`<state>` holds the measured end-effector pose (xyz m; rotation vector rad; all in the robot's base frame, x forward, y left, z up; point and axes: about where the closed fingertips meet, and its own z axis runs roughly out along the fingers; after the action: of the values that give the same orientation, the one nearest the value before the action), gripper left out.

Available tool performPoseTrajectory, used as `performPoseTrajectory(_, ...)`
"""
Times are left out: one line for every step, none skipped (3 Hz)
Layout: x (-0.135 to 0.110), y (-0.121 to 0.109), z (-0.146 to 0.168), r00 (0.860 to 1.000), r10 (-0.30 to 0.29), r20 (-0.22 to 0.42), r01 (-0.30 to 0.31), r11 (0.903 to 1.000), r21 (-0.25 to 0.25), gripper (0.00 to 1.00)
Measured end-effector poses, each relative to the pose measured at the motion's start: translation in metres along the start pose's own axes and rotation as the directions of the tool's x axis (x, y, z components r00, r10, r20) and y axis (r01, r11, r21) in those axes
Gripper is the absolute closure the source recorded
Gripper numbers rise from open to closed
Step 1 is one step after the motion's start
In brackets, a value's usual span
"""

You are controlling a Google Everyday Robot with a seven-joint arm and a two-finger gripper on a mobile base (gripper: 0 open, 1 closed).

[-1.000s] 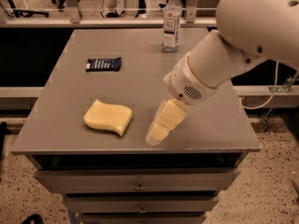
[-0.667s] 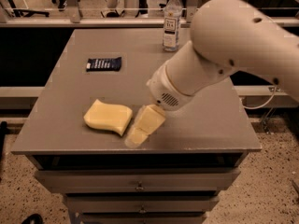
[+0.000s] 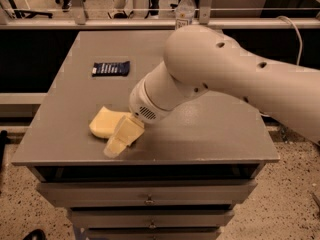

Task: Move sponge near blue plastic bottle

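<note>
The pale yellow sponge lies on the grey table near its front left. My gripper, with its yellowish pads, hangs from the white arm and overlaps the sponge's right end, low over the table. The clear blue plastic bottle with a white cap stands at the table's far edge; the arm hides its lower part.
A flat dark blue packet lies at the table's left, behind the sponge. Drawers sit under the tabletop. A rail and chair legs stand beyond the far edge.
The arm has swung left and toward the front, bringing my gripper from the right of the sponge onto its right end. The sponge and the bottle have stayed put.
</note>
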<state>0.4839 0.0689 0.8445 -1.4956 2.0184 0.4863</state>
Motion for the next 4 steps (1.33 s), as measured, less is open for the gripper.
performPoseTrajectory(-0.003, 0.003, 0.017, 1.0, 0.029, 0.009, -0.029, 0.9996, -0.002, 0.23)
performPoseTrajectory(-0.002, 0.004, 0.024, 0.999, 0.05, 0.012, -0.05, 0.9987, -0.001, 0.47)
performPoseTrajectory(0.0, -0.015, 0.0, 0.999, 0.034, 0.012, -0.035, 0.9979, 0.054, 0.7)
performPoseTrajectory(0.005, -0.055, -0.057, 1.0, 0.002, 0.005, -0.003, 0.9875, 0.158, 0.94)
